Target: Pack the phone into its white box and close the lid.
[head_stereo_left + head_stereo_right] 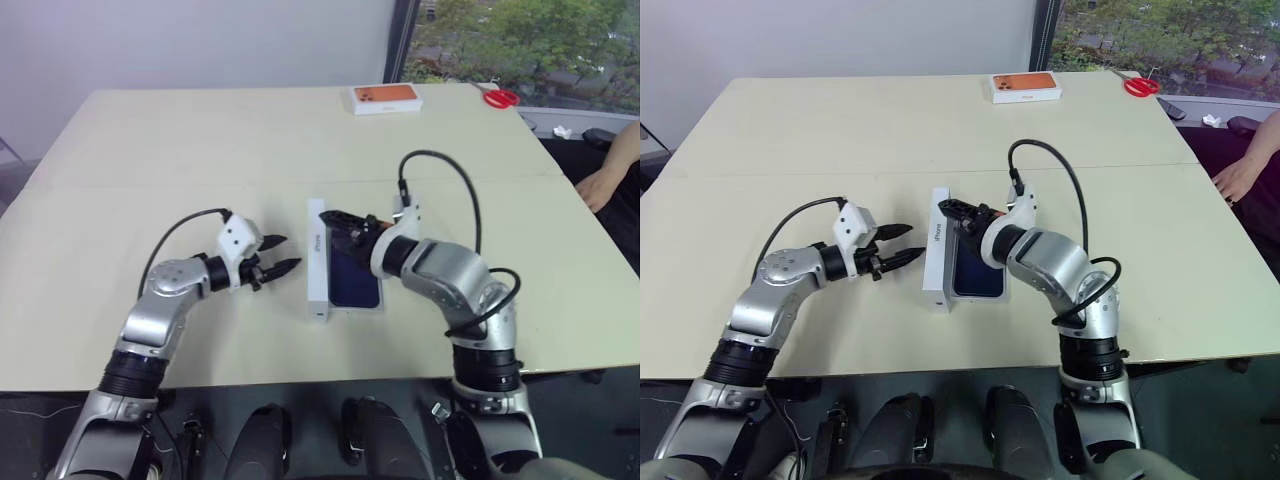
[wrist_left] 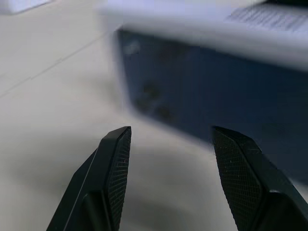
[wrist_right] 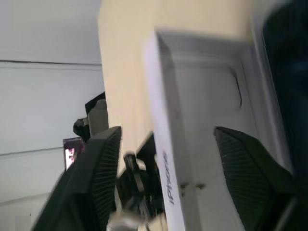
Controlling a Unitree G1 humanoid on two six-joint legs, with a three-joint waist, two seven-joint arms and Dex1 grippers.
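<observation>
The lid (image 1: 318, 262) stands on its long edge at mid-table, with a white side wall lettered "iPhone" facing up. Its dark blue printed top (image 2: 202, 91) faces my left gripper (image 1: 290, 252), which hovers open and empty a short way to its left. The lid's white inside (image 3: 207, 96), which has an oval recess, faces right. The phone (image 1: 356, 286) lies flat against the lid's right side, dark navy. My right gripper (image 1: 336, 225) is open over their far ends, with its fingers (image 3: 96, 173) on either side of the lid's upturned wall. The white box is in view.
A white box with an orange phone picture (image 1: 386, 98) and red scissors (image 1: 500, 97) lie at the table's far edge. A person's hand (image 1: 600, 185) rests at the right edge. The table's front edge (image 1: 300, 385) runs close below both arms.
</observation>
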